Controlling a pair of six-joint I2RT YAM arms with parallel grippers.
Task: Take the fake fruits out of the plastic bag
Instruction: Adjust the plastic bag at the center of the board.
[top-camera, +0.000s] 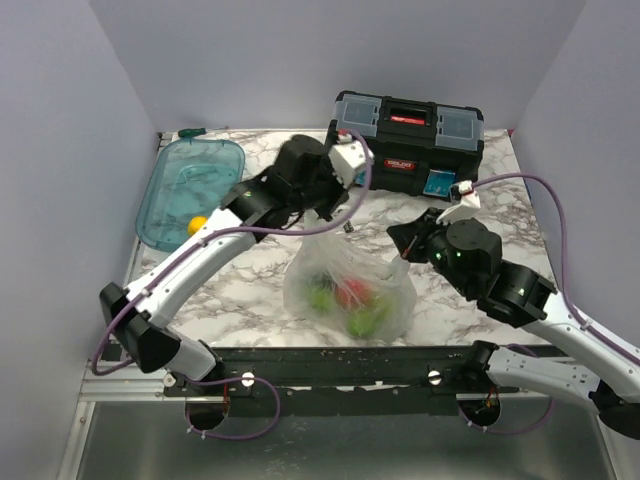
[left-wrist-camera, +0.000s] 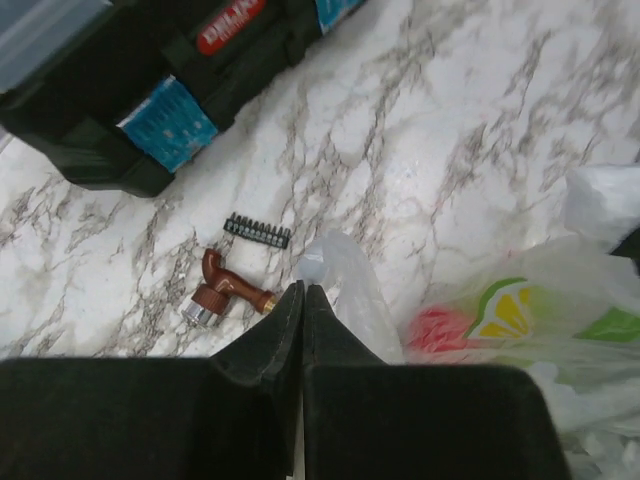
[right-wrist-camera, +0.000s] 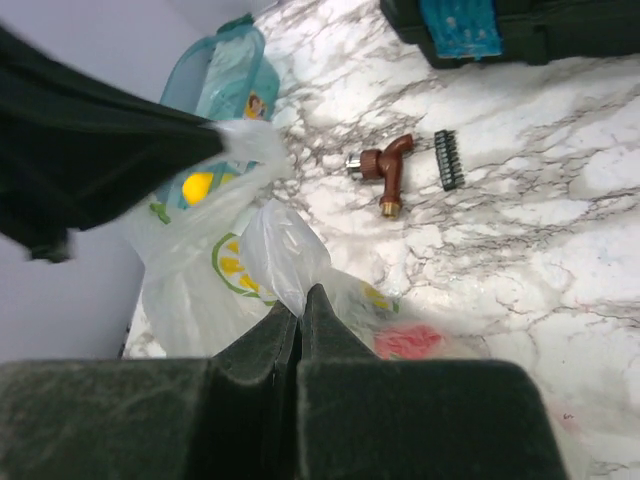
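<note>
Left gripper (left-wrist-camera: 303, 300), right gripper (right-wrist-camera: 300, 305): both pinched onto the plastic bag (top-camera: 330, 268).
Red and green fake fruits (top-camera: 352, 293) lie inside, bag resting on the marble counter (top-camera: 245, 290).

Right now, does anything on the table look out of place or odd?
Nothing looks spilled or damaged. A brown pipe fitting and a black bit strip lie loose on the table between the toolbox and the plastic bag.

Left fingers (left-wrist-camera: 268, 345) closed, arm (top-camera: 205, 250) stretched forward, right fingers (right-wrist-camera: 262, 345) closed too (both pinching plastic bag (top-camera: 315, 268))
</note>
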